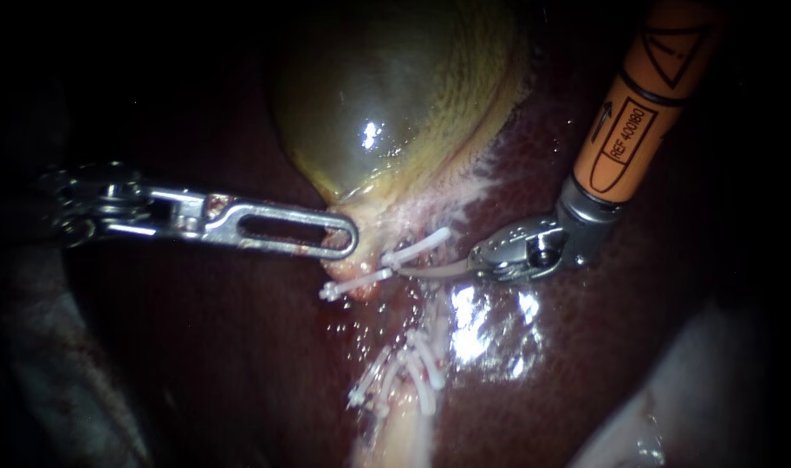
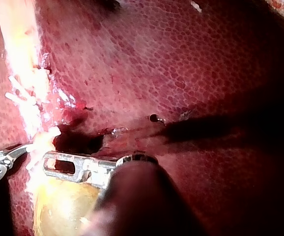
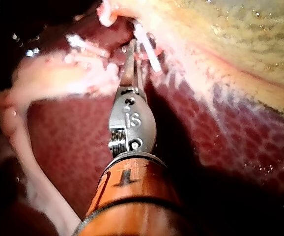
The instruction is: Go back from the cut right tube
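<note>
Your orange-shafted right instrument, slim jaws lying together and empty, is touching the pale cut tube at the near end of the yellow-green gallbladder, which your silver left instrument is gripping. By withdrawing crookedly you are risking snagging the white clips.

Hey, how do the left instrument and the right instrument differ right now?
The left instrument has broad, windowed jaws; the right instrument has slim, curved ones. The left's are shut on the neck of the gallbladder; the right's are shut on nothing, beside the white clips. The right's shaft is orange; the left's shows only metal. Both lie over the liver.
</note>
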`<state>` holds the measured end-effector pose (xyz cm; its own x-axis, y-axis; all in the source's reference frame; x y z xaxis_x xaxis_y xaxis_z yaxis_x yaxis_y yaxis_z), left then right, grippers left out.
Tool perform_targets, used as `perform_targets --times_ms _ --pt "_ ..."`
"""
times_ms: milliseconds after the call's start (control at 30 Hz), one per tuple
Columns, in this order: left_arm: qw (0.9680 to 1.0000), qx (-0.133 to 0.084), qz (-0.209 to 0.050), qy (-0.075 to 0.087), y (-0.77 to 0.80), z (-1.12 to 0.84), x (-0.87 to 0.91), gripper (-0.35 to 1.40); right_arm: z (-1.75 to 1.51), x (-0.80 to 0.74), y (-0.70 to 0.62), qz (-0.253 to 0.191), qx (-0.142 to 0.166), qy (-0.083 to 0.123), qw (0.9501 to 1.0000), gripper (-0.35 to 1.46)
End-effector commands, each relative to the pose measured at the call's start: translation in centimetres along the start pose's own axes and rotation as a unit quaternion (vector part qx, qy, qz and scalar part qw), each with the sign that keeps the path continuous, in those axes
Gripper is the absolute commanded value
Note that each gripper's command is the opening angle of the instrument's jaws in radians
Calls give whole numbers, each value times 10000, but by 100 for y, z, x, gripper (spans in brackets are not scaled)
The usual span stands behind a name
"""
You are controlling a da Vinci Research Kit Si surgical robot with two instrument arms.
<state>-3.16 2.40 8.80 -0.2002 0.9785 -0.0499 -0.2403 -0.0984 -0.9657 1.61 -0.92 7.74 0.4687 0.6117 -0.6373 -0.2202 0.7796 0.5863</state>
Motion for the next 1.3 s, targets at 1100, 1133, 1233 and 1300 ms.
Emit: perform_targets --times_ms 1100,1133,1233,1300 --pt "10000 0 1 -1 0 0 0 -35 -42 -12 0 -210 132 -26 9997 59" --pt "10000 0 1 -1 0 0 0 -35 -45 -13 1 -212 139 -27 9997 56" --pt "10000 0 1 -1 0 0 0 -35 -55 -14 2 -216 163 -19 9996 49" --pt "10000 1 2 0 -1 0 0 -35 -61 -14 2 -216 176 6 9996 46"
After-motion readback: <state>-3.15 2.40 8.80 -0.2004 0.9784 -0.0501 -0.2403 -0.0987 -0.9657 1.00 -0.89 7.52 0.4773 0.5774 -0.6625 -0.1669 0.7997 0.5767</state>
